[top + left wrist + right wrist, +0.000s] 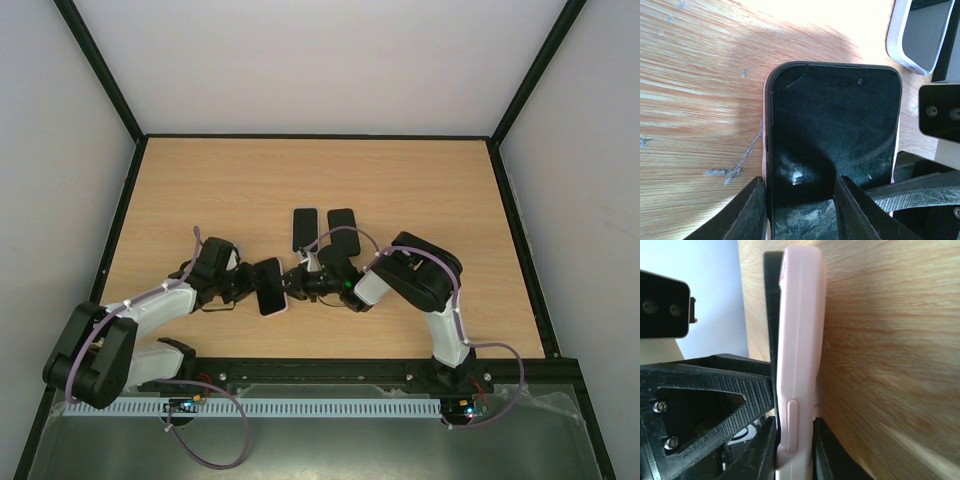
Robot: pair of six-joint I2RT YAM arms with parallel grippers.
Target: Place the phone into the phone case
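My left fingers (751, 216) are partly open around the phone's (835, 130) edge, with the phone against the open face of the pink phone case (800, 340). My right fingers (831, 456) pinch the case's edge through its thickness, phone included. I reckon that squeeze seats the proud black edge.

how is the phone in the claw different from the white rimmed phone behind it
The held phone has a pink rim, the white-rimmed phone a white one. The held phone is pinched by the right claw; the white-rimmed phone lies untouched on the table. Both have dark faces.
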